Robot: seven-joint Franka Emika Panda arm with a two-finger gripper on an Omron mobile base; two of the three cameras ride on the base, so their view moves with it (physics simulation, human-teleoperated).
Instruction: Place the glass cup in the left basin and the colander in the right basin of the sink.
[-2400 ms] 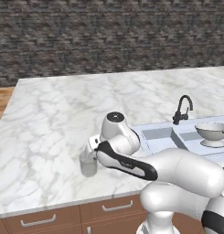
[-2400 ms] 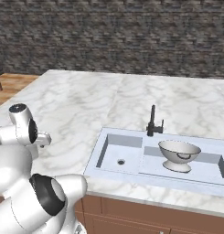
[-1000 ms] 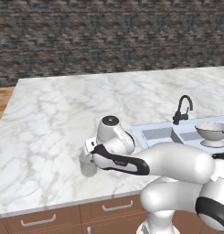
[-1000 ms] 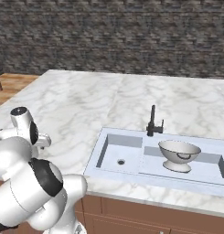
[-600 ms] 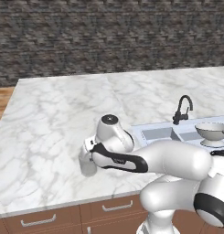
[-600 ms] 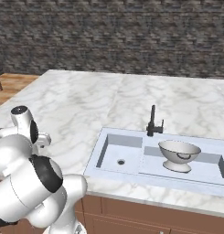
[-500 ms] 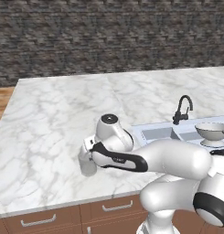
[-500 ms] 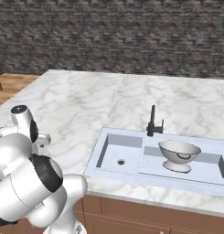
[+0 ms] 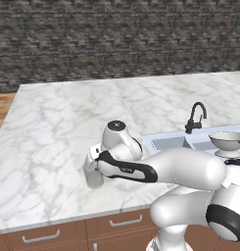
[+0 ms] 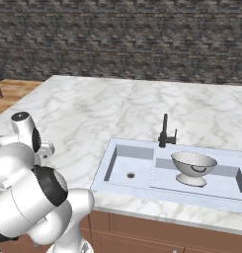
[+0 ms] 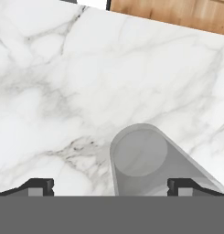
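Observation:
The glass cup stands upright on the marble counter near its front edge, left of the sink. My gripper hangs open just above the cup. In the hand view the cup lies partly behind the right fingertip, and neither fingertip touches it. The colander sits upright in the right basin. The left basin holds nothing but its drain hole.
A thin black faucet rises behind the divider between the basins. The counter's front edge runs close to the cup, with wooden floor beyond the counter's end. A dark stone wall backs the counter.
The hand has sunk a little and shifted left over the cup. The jaws stayed open. The cup and the colander have not moved.

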